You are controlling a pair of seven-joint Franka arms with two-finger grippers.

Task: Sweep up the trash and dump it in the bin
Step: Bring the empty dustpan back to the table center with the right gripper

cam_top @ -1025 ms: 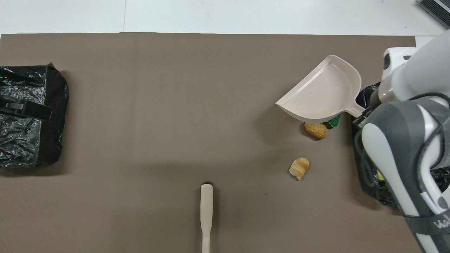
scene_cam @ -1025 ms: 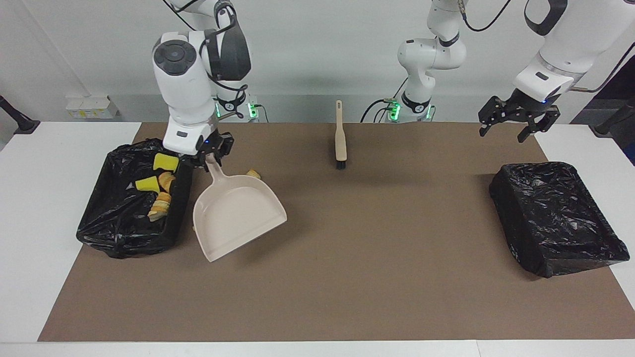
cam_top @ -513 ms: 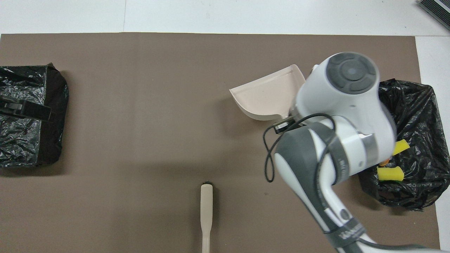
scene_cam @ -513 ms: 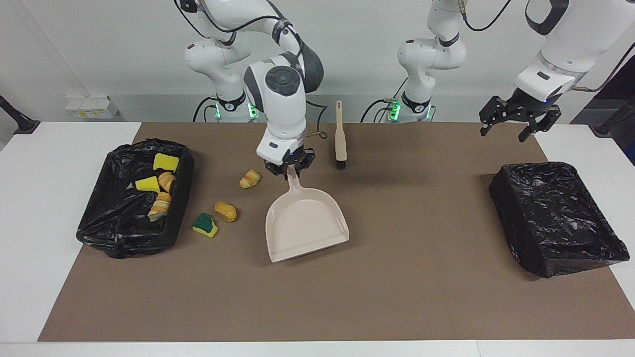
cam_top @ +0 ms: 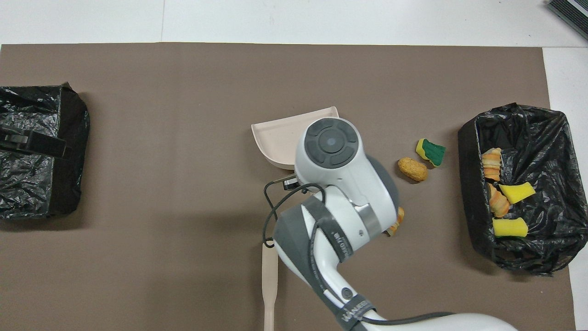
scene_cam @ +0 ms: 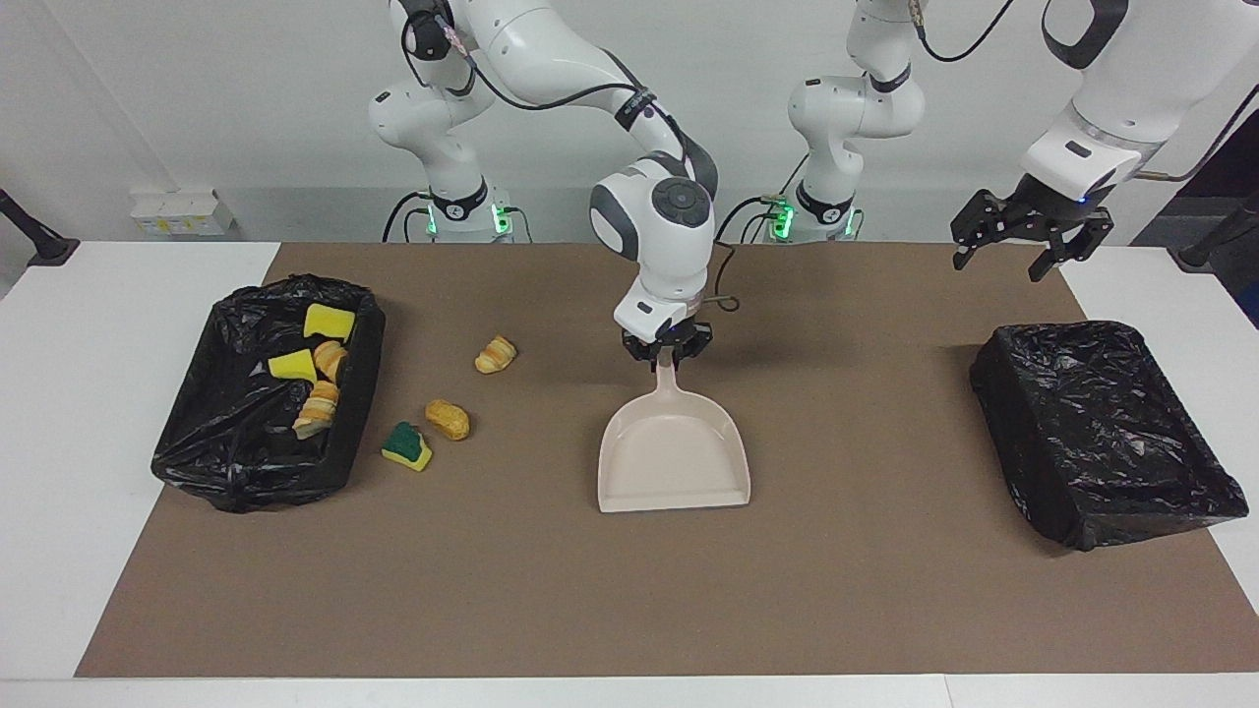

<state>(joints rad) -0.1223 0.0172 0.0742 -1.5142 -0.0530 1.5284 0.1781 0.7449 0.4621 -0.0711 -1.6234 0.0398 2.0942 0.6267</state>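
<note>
Right gripper (scene_cam: 668, 355) is clamped on the handle of the beige dustpan (scene_cam: 675, 462) at mid-mat. Four pieces of trash (scene_cam: 311, 369) lie in the black-lined bin (scene_cam: 187, 433) at the right arm's end; three more (scene_cam: 448, 418) sit on the mat beside it. Left gripper (scene_cam: 1028, 243) waits with fingers apart over the mat's edge, above the second bin (scene_cam: 1102, 433).

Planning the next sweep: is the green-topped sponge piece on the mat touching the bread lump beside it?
Apart. The facing view shows bare mat between the sponge piece and the bread lump.
</note>
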